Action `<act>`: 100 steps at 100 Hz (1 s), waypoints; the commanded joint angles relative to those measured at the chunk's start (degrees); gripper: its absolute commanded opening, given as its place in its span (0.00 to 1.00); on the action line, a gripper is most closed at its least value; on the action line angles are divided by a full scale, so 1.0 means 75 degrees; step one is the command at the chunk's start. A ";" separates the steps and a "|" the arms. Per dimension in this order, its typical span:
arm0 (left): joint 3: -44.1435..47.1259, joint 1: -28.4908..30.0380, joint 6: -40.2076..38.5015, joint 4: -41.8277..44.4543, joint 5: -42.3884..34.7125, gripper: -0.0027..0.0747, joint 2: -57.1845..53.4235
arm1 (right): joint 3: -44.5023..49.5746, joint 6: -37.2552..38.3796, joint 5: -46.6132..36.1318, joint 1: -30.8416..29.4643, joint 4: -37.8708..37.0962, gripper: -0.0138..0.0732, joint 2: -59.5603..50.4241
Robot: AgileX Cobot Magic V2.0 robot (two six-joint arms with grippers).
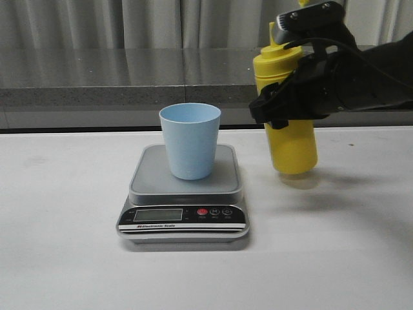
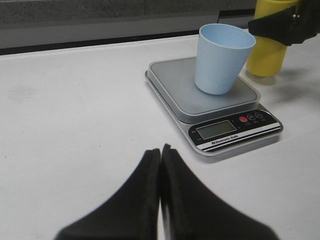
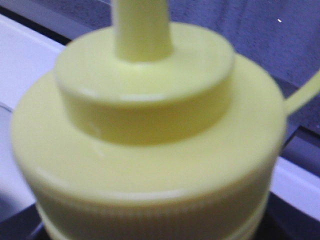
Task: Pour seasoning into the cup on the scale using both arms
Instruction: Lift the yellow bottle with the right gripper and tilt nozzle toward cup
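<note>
The seasoning bottle (image 1: 293,139) is yellow and upright, just above the white table to the right of the scale. My right gripper (image 1: 282,106) is shut on its upper body. The bottle's cap and nozzle fill the right wrist view (image 3: 150,145), hiding the fingers. The pale blue cup (image 1: 190,139) stands upright and empty on the grey platform of the scale (image 1: 151,177). My left gripper (image 2: 160,149) is shut and empty, over the table short of the scale (image 2: 225,131). It is out of the front view. The cup (image 2: 220,60) and bottle (image 2: 267,55) also show in the left wrist view.
A grey stone ledge (image 1: 97,77) runs along the back of the white table (image 1: 64,258), with curtains behind it. The scale's black front panel with LCD and buttons (image 1: 184,214) faces the front edge.
</note>
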 commanded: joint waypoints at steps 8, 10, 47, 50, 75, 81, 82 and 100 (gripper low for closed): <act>-0.0196 0.0020 -0.0081 -0.0011 -0.0633 0.01 0.0056 | -0.0864 -0.0161 0.0723 0.0097 -0.0882 0.09 -0.0433; -0.0196 0.0020 -0.0081 -0.0011 -0.0633 0.01 0.0056 | -0.0946 -0.0161 0.0862 0.0128 -0.0983 0.09 -0.0433; -0.0196 0.0020 -0.0081 -0.0011 -0.0633 0.01 0.0056 | -0.2123 -0.0170 0.3429 0.0514 -0.3533 0.09 -0.0433; -0.0196 0.0020 -0.0081 -0.0011 -0.0633 0.01 0.0056 | -0.2191 -0.0170 0.3681 0.0562 -0.3810 0.09 -0.0433; -0.0196 0.0020 -0.0081 -0.0011 -0.0633 0.01 0.0056 | -0.2480 0.0003 0.4483 0.0766 -0.5779 0.09 -0.0469; -0.0196 0.0020 -0.0081 -0.0011 -0.0633 0.01 0.0056 | -0.2480 0.0048 0.4552 0.0867 -0.6279 0.09 -0.0512; -0.0196 0.0020 -0.0081 -0.0011 -0.0633 0.01 0.0056 | -0.2480 0.0055 0.4568 0.0876 -0.6410 0.09 -0.0519; -0.0196 0.0020 -0.0081 -0.0011 -0.0633 0.01 0.0056 | -0.2480 0.0126 0.5186 0.1101 -0.7930 0.09 -0.0608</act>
